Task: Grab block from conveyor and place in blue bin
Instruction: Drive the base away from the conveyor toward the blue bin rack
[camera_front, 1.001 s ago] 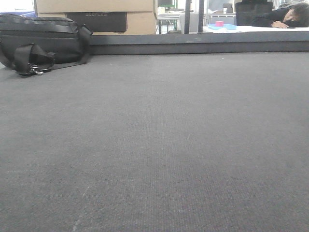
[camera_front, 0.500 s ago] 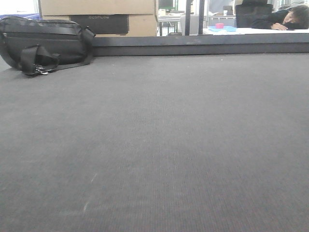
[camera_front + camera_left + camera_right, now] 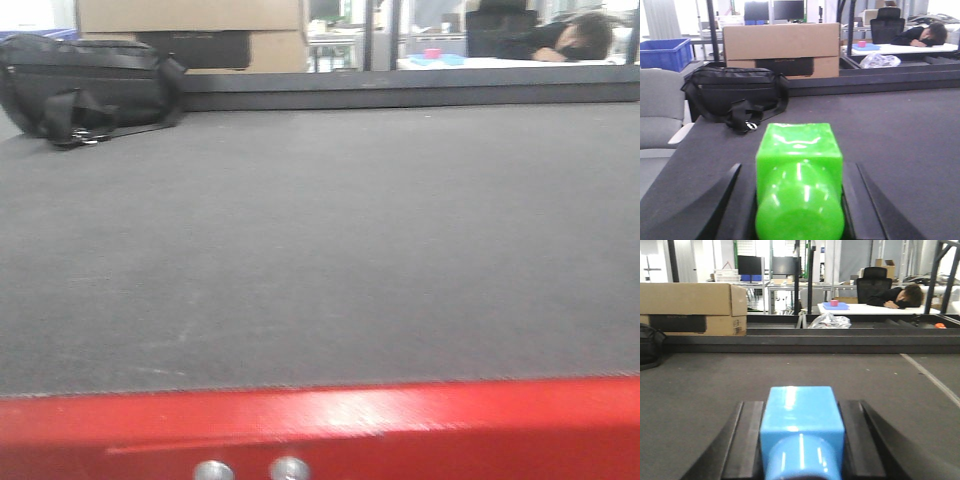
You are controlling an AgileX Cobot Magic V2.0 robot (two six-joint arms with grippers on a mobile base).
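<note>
My left gripper (image 3: 799,169): clamps green plastic block (image 3: 799,147).
My right gripper (image 3: 802,407): clamps light-blue plastic block (image 3: 802,417).
Red-painted metal conveyor frame (image 3: 420,420): newly visible.

You're in a workshop-like lab sharing space with an office: a wide conveyor belt (image 3: 320,250) on a red frame (image 3: 420,420) fills the front view. Along the top of the wrist views you see monitors (image 3: 788,9), an office chair (image 3: 872,277) and a cardboard box (image 3: 780,42).

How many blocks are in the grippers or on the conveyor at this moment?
2. A green block is held in the left gripper; a light blue block is held in the right gripper. None shows on the conveyor, though parts of it lie out of view.
</note>
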